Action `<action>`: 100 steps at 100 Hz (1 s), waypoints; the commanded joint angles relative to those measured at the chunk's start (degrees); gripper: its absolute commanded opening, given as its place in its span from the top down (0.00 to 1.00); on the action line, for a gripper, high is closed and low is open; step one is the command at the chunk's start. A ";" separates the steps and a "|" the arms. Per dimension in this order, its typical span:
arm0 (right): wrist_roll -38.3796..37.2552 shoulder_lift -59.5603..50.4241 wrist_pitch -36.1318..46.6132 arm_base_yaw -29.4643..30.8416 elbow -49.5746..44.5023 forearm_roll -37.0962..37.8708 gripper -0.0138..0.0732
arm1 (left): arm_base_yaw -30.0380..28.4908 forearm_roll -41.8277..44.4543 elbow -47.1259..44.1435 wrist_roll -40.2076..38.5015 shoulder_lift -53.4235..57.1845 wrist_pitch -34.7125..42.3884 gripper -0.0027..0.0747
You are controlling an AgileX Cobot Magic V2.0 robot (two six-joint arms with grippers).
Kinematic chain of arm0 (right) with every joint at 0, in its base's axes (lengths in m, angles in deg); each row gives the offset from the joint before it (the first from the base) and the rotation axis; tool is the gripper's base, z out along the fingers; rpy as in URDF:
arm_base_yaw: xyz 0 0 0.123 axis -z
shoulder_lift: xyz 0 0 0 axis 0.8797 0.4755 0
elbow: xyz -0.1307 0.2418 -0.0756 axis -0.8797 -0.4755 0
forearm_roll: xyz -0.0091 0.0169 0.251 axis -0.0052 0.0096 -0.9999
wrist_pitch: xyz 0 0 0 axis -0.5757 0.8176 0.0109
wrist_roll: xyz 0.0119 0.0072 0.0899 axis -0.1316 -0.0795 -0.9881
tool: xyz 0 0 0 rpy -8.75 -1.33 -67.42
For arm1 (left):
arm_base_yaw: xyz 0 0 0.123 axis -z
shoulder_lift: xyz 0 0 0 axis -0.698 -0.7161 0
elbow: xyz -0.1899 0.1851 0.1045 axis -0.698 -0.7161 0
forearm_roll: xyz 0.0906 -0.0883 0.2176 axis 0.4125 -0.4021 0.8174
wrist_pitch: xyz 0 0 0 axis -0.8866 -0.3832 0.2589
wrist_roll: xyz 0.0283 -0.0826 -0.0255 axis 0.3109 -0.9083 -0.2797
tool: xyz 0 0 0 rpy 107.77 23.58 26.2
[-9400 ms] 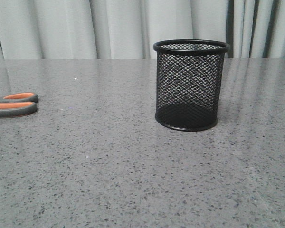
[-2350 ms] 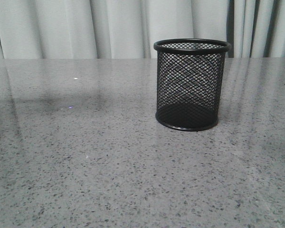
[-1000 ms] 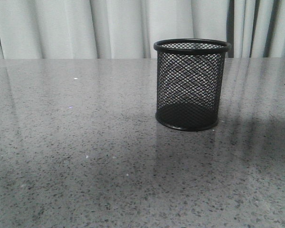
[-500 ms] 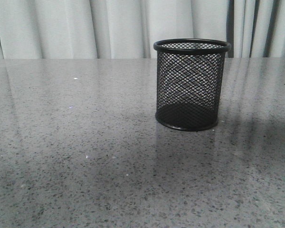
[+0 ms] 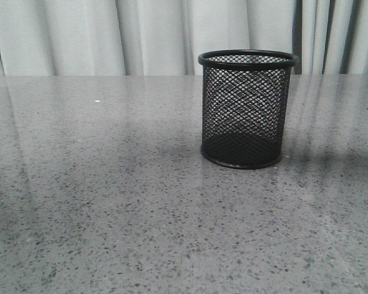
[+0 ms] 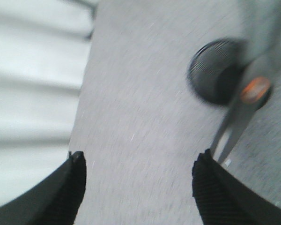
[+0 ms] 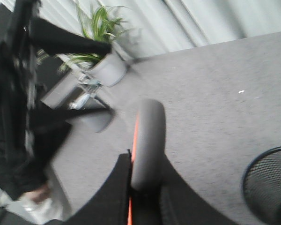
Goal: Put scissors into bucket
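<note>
A: How far along is it?

B: Roughly past the midpoint, I'd judge. The scissors with dark grey handles lined orange [image 7: 147, 140] are off the speckled grey stone worktop [image 5: 110, 202] and clamped in the right hand [image 7: 140, 187]; its wrist view shows a grey loop with an orange edge rising straight out from between the black fingers.

A: And the black wire-mesh cylindrical bucket with the rolled rim [image 5: 246, 110]?

B: Upright on the worktop, right of centre in the front view, with nothing inside that I can see through the mesh. So the drop-in is not yet done.

A: Where are the scissors relative to it?

B: The left wrist view looks down on the bucket's round mouth [image 6: 215, 70], and the scissors [image 6: 246, 110] hang in the air close to its rim, orange loop uppermost in that blurred picture, blades trailing away. Whether the tips are over the opening I cannot tell. In the right wrist view the bucket's rim [image 7: 267, 183] sits near the held scissors.

A: The left hand?

B: The left hand [image 6: 138, 183] has its fingers [image 6: 70, 187] well apart, holding nothing, above bare worktop.

A: What's left?

B: Line the blades over the mouth, lower them in, let go. As they are longer than the bucket is tall, the handles will likely stick out.
</note>
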 commanded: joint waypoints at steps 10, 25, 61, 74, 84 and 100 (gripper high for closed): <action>-8.66 0.59 2.52 0.00 10.56 14.15 0.89 | -11.57 -1.74 1.58 -1.67 6.50 0.58 0.38; -19.79 3.79 -1.64 0.00 20.98 31.04 0.89 | -22.02 -5.18 1.58 -1.67 10.15 0.58 0.38; -27.52 14.38 -16.92 -1.37 33.99 45.22 0.89 | -31.85 -8.67 1.58 -1.67 15.14 0.68 0.43; -27.52 16.62 -16.80 -4.67 33.99 46.66 0.89 | -31.85 -8.82 1.58 -1.67 15.14 0.68 0.43; -27.52 17.86 -15.98 -7.33 33.99 49.05 0.89 | -31.85 -10.13 1.58 -1.67 15.02 0.58 0.43; -27.60 19.83 -13.38 -10.88 33.99 50.96 0.89 | -31.85 -10.81 1.58 -1.67 15.02 0.69 0.43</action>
